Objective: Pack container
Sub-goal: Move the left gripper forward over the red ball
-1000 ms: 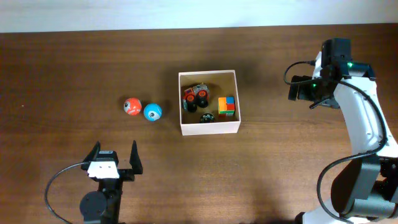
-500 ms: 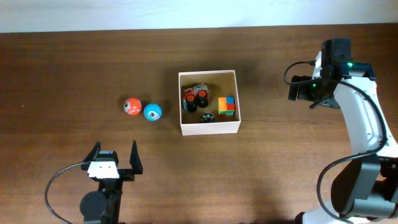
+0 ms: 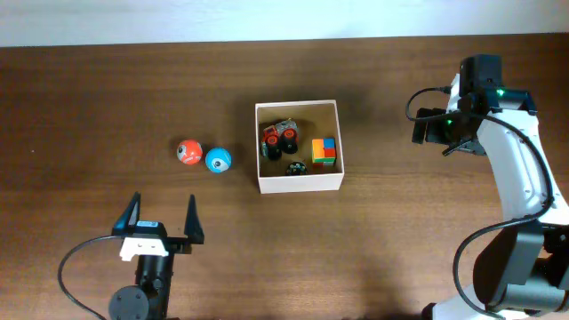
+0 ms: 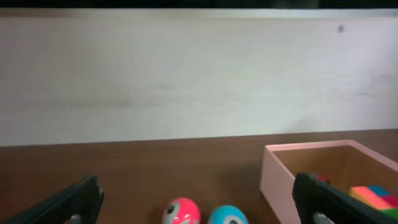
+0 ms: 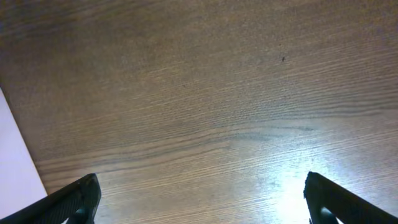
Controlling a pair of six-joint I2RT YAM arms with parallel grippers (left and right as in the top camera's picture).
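Dark brown wooden table (image 3: 89, 107) with fine grain running along its length. The right wrist view shows that grain up close, matte with a bright glare patch. Beyond the far edge stands a pale, off-white wall (image 4: 186, 74), flat and plain, faintly smudged.

The container (image 3: 300, 182) sits near the middle of the table, a square open-top cardboard box, cream-white outside and tan-brown inside. In it lie a toy car (image 3: 280, 138) with fat black wheels, a cube (image 3: 324, 151) of bright orange, blue, green and yellow blocks, and a small dark object (image 3: 295, 167) too small to make out.

To the left of the box, well apart from it, two little balls rest touching or nearly so. The outer one is a red-orange ball (image 3: 188, 152) and the one nearer the box is a blue ball (image 3: 218, 160). Both are smooth and glossy, each with a pale spot.

The left gripper (image 3: 163, 212) sits at the near edge, its black fingers spread wide and holding nothing, pointed toward the balls. The right gripper (image 5: 200, 202) hangs to the right of the box over bare wood, its fingers likewise wide apart and empty.
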